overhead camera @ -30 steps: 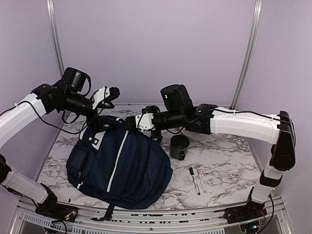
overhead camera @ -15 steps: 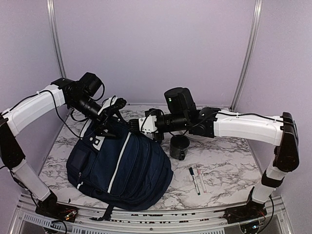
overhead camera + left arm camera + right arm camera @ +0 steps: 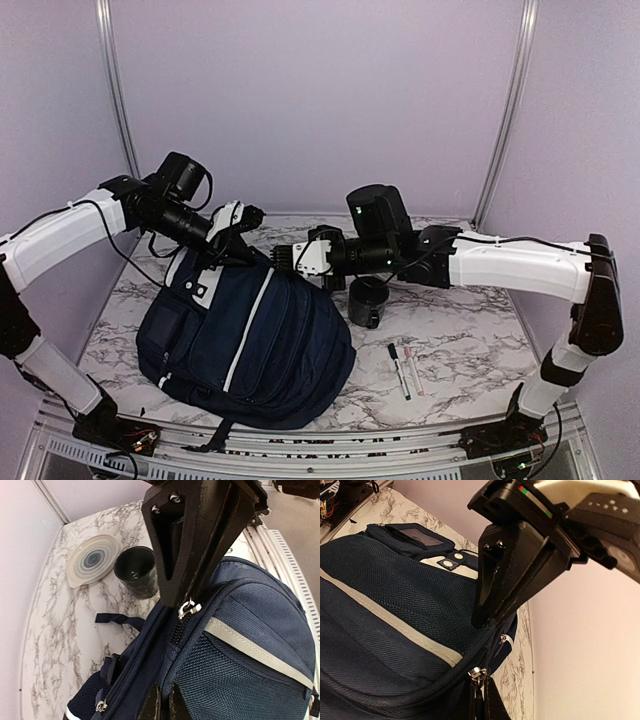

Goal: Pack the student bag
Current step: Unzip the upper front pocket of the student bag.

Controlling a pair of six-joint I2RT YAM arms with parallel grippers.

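Here both arms reach in low and nearly level over the table point(image 3: 470, 340), the left arm point(image 3: 70, 225) and the right arm point(image 3: 510, 260) meeting at the top end of the student bag point(image 3: 250, 335). There is one bag, one dark cup point(image 3: 368, 302) just beside it, two pens point(image 3: 401, 371) near it, and one pale swirled disc point(image 3: 92, 560) beyond the cup. The bag's top lies right under both claws. The right claw point(image 3: 482, 702) is pinched shut on a silver zip pull point(image 3: 477, 673). The left claw point(image 3: 161, 703) is closed tight against the bag's fabric, and I cannot tell whether it holds any.
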